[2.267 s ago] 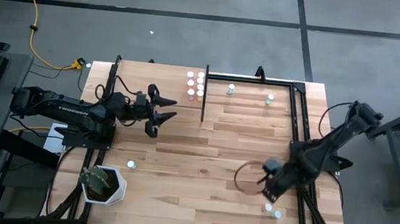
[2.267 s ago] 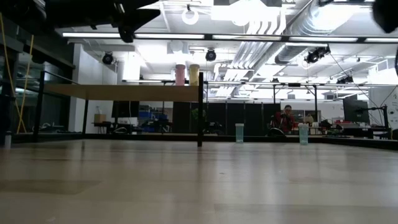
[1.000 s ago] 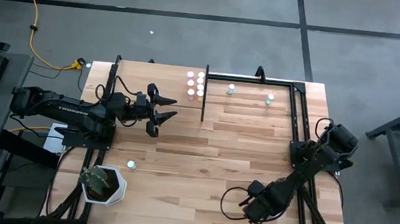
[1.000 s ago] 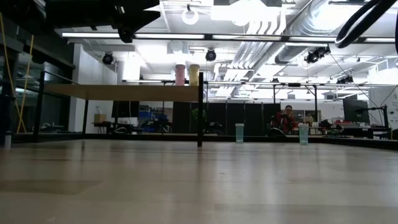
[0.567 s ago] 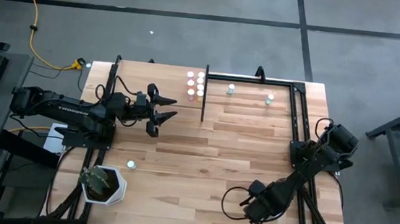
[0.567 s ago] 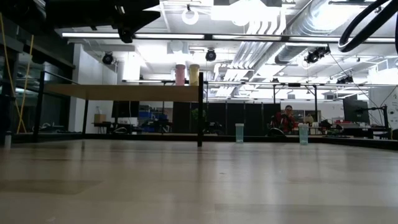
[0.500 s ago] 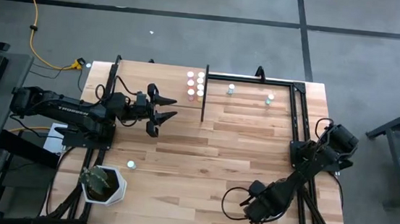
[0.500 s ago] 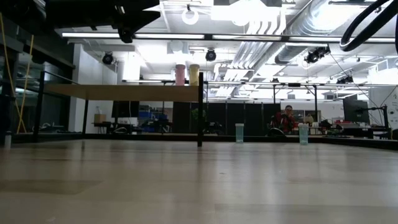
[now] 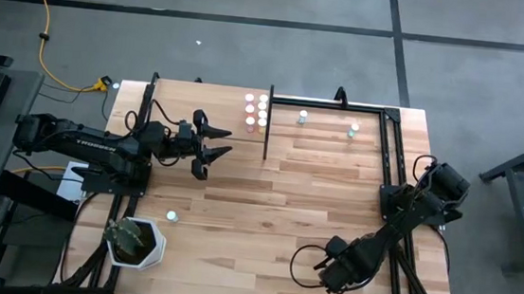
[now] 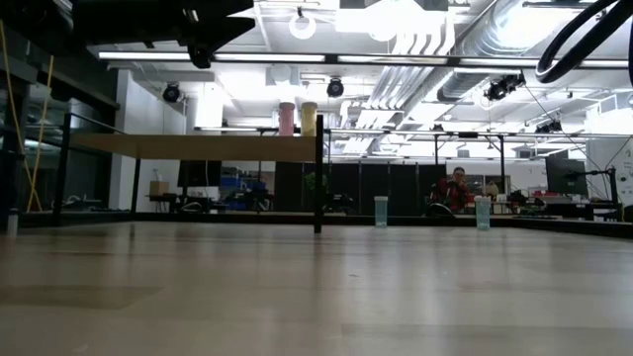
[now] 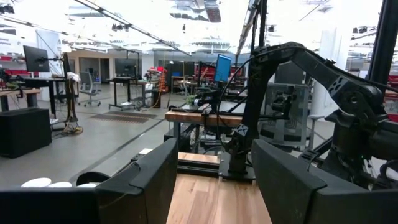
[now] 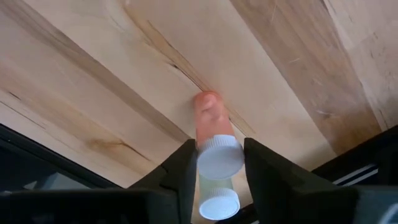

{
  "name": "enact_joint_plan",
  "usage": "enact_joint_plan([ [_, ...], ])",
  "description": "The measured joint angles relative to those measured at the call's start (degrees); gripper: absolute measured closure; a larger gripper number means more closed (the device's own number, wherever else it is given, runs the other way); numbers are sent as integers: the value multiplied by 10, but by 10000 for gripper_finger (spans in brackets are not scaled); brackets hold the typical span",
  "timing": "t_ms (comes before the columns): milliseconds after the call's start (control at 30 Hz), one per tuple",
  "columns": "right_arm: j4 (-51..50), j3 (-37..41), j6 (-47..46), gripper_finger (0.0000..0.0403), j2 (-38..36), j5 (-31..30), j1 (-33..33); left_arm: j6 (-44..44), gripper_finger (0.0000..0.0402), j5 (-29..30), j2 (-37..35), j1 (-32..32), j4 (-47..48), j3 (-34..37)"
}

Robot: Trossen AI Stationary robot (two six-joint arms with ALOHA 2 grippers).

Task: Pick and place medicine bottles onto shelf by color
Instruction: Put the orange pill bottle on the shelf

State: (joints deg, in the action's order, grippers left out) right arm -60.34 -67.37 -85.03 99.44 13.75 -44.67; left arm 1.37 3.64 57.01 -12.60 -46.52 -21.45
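Note:
My right gripper points down near the table's front right; in its wrist view it is shut on a yellowish-orange, white-capped bottle. A second white-capped bottle stands right behind the first. My left gripper is open and empty above the light-wood shelf, its fingers wide apart. Several bottles stand on the shelf's right end. Two blue-green bottles stand at the table's back, and one at the front left. My right gripper pinches the orange bottle's white cap between its two fingers, one finger on each side. The fingers come from above, pointing down. The bottle stands upright with its base on the table.
A white pot with a green plant stands at the front left corner. Black frame posts and rails border the shelf and the table's right side. A person in red sits in the room beyond.
A little over a second ago my right gripper went toward the table's near edge and came down over the two bottles at the front right. In the last second both arms have kept still.

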Motion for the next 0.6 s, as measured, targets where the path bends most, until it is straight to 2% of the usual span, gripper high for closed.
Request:
enact_joint_plan([
  [333, 0, 0, 39, 296, 0, 5, 0, 2, 206, 0, 0, 0, 0, 0],
  [500, -17, -21, 159, 296, 0, -15, 10, 11, 206, 0, 0, 0, 0, 0],
  [600, -43, -57, 222, 296, 0, -55, 33, 15, 206, 0, 0, 0, 0, 0],
])
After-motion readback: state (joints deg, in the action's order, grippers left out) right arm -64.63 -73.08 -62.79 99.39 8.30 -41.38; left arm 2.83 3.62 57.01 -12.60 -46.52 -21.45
